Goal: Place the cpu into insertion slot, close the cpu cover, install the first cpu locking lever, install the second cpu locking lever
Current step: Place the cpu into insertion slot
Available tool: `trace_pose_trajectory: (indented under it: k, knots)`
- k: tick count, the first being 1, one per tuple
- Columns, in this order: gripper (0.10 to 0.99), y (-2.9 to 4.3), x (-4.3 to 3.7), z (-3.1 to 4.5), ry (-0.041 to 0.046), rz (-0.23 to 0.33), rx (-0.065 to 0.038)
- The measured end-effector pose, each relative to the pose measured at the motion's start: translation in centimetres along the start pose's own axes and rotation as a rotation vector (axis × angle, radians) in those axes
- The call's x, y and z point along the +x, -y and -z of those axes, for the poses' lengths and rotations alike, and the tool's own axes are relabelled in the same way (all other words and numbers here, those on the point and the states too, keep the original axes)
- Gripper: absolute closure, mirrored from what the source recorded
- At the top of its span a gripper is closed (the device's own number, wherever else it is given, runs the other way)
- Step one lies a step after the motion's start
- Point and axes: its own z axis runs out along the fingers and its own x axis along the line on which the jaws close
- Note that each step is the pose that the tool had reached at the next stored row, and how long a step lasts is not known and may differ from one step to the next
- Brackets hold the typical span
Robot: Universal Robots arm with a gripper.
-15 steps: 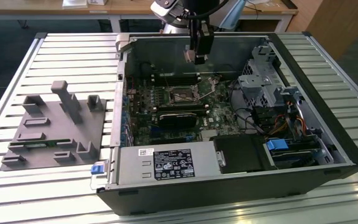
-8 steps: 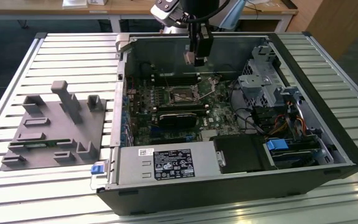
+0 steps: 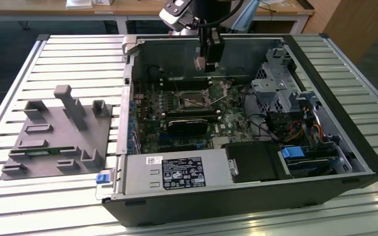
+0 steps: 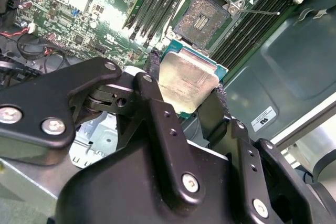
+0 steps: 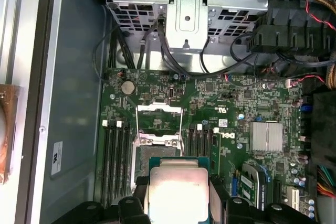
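The cpu (image 4: 186,80) is a flat square chip. Its silvery-beige metal top has rounded corners and a dull, slightly scuffed sheen, and it sits on a thin green base that shows as a narrow rim around the edges. The gripper (image 4: 187,81) is clamped on it, with the two black fingers (image 4: 218,104) pressing on opposite edges so the metal top faces the cameras in both wrist views.

In the first wrist view the cpu (image 5: 176,187) hangs between the finger ends of the gripper (image 5: 177,198). It is above the green motherboard (image 5: 236,103) and near the insertion slot (image 5: 156,151) but not touching it.

The insertion slot (image 4: 202,19) lies bare, its dark centre exposed inside a silver rim. The cpu cover (image 5: 159,109), a thin silver frame, is swung open beside it. Black memory slots (image 5: 116,156) run along both sides of the socket.

In the exterior view the gripper (image 3: 205,61) hangs inside the open computer case (image 3: 346,147), above the insertion slot (image 3: 192,102). A grey fixture tray (image 3: 51,142) lies on the slatted table (image 3: 45,206) at the exterior view's left.
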Motion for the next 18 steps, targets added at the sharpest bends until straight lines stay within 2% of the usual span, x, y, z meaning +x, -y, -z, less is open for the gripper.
trace_pose_trajectory:
  k: [18]
  knots:
    - [0.549, 0.09, -0.02, -1.15, 0.0003, -0.001, 0.0]
